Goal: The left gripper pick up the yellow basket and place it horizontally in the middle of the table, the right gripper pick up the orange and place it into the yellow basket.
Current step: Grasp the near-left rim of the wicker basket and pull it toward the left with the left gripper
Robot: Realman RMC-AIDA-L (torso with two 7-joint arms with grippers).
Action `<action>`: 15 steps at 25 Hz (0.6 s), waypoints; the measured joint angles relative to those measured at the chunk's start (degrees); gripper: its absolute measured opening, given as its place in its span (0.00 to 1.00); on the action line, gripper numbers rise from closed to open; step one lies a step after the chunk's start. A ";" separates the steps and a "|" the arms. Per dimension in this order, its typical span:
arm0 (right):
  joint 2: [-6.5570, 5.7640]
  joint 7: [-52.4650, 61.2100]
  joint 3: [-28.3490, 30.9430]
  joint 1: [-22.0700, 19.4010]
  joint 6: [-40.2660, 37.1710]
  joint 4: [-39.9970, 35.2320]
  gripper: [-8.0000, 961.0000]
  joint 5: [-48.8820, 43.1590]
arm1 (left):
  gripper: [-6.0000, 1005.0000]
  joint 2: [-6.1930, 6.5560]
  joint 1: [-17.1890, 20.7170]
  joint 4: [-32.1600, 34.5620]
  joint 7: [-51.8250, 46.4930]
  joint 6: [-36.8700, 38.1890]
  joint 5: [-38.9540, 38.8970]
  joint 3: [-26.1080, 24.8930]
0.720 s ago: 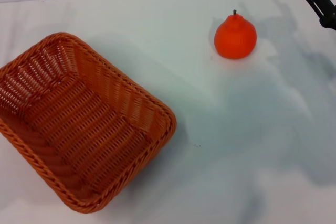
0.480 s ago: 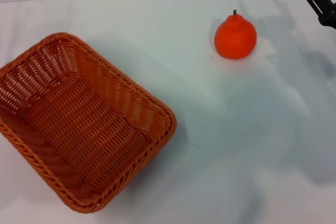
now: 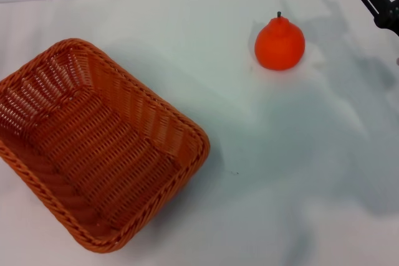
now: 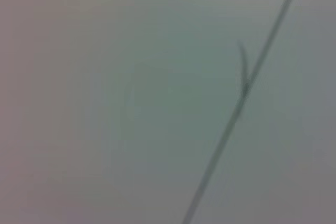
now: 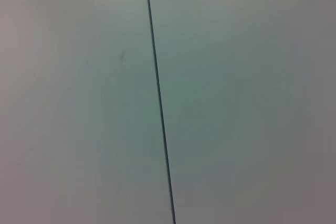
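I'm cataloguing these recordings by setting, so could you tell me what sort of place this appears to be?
Probably a staged robot test bench rather than a home kitchen: a plain white table holds only an orange-brown basket and an orange, with the right gripper at the far right edge and a pale panelled wall behind.

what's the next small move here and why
Probably bring the left gripper, not in view, to the orange-brown basket: it sits skewed at the table's left, empty. The orange waits untouched, and the right gripper hangs at the far right edge.
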 joint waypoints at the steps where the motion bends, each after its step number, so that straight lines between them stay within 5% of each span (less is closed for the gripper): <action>1: 0.00 0.00 -0.05 0.12 0.15 0.00 0.97 0.00 | 0.81 0.83 -0.16 1.65 -3.22 0.73 2.40 0.19; 10: -0.07 0.07 -0.28 0.57 0.51 0.00 0.97 -0.27 | 0.73 9.35 -6.11 13.94 -28.67 11.43 30.99 -0.07; 15: -0.09 0.79 -0.32 0.71 0.51 -0.05 0.97 -0.36 | 0.74 12.27 -11.51 15.78 -33.32 18.48 46.40 -0.08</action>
